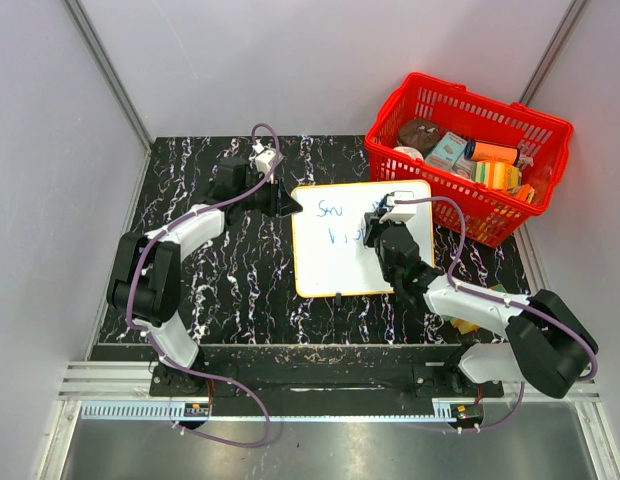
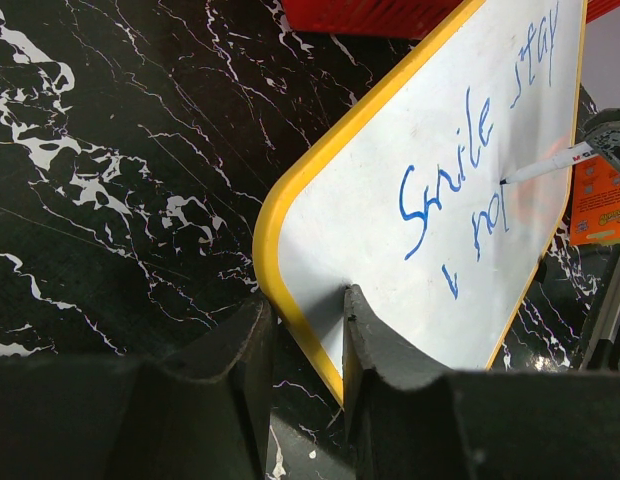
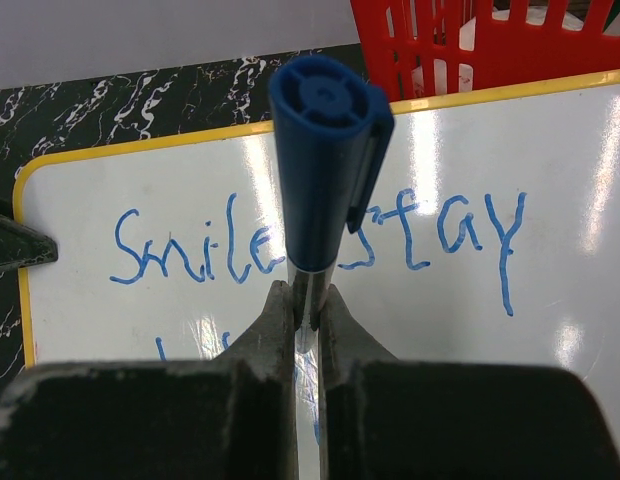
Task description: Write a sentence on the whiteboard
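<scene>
The whiteboard [image 1: 330,265] is held up at a tilt over the black marble table, its orange-yellow frame showing in the left wrist view [image 2: 275,210]. The sentence [image 3: 220,250] is in blue: "Smile stay" on the first line, and the start of a second line, about "ho" [image 2: 487,222]. My right gripper [image 3: 308,300] is shut on a marker [image 3: 315,180] with a blue cap on its back end. It stands over the board's right half [image 1: 375,235], and the marker's tip [image 2: 505,181] touches the board at the second line. My left gripper [image 2: 302,320] is shut on the board's far-left corner [image 1: 287,203].
A red basket [image 1: 470,150] full of packets and boxes stands at the back right, touching the board's far right corner. An orange packet [image 2: 600,205] lies beside the board's right edge. Grey walls enclose the table on the left, back and right.
</scene>
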`<act>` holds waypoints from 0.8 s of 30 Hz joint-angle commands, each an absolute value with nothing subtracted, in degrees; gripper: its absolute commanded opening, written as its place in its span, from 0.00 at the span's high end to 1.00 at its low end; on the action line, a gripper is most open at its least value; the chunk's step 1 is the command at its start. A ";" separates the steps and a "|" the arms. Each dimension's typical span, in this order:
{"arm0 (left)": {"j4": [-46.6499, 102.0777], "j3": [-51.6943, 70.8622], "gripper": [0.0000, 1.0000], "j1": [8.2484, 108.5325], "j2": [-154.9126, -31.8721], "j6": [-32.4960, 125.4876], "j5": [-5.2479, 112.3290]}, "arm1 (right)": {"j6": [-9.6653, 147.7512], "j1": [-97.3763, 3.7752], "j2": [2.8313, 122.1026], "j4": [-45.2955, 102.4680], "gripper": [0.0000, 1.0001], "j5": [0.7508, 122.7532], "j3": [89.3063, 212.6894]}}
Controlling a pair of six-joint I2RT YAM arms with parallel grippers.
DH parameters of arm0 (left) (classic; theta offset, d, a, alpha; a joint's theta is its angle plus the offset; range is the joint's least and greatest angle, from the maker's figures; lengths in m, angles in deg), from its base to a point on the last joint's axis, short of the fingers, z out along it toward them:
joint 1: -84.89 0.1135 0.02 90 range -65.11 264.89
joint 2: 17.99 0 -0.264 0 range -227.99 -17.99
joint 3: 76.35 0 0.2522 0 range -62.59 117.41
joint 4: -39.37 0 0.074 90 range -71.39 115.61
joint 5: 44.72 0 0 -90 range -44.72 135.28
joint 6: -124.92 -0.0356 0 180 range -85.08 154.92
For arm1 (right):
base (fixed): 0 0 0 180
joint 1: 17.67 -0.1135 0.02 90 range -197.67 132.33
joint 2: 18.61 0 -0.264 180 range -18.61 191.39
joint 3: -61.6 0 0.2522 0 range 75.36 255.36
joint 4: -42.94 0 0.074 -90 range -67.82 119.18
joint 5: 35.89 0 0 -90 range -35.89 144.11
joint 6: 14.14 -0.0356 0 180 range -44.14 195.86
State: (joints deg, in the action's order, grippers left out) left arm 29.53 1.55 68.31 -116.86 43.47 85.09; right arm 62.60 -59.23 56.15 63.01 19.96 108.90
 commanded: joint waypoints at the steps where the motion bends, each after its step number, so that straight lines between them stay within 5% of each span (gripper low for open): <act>1: 22.45 -0.53 1.00 64.76 -120.99 32.98 76.22 | 62.94 -58.46 56.27 64.25 1.00 18.78 110.70; 24: 22.45 -0.53 1.00 64.68 -121.17 32.89 76.22 | 61.36 -57.75 51.62 60.39 1.00 18.07 107.09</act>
State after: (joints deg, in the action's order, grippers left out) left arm 29.51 1.55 68.31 -116.83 43.47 85.05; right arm 62.38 -58.21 54.14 61.02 19.15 108.09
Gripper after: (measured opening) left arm 0.297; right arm 0.066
